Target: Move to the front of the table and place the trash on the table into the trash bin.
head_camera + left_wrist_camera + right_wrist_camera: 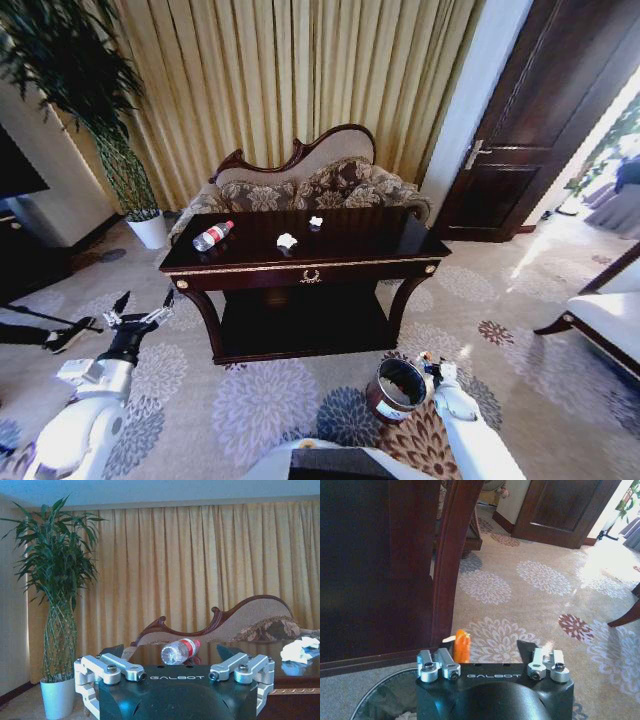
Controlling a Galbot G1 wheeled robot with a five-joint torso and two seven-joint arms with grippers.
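Observation:
The dark table (400, 250) stands ahead of me in front of a sofa. On its top lie a clear bottle with a red label (212, 236), a crumpled white paper wad (287, 241) and a small white bit (316, 221). My left gripper (145, 300) hangs open off the table's left corner, level with the bottle (180, 651) and apart from it. The round trash bin (397, 390) stands on the carpet near the table's right leg. Beside the bin's rim (375, 695), my right gripper (495, 650) has its fingers apart, with an orange bit (462, 647) against one finger.
A potted plant (148, 228) stands at the back left and the sofa (300, 185) is behind the table. There is a dark door (520, 150) at the back right and a chair (600, 315) at the right edge. Open carpet lies around the bin.

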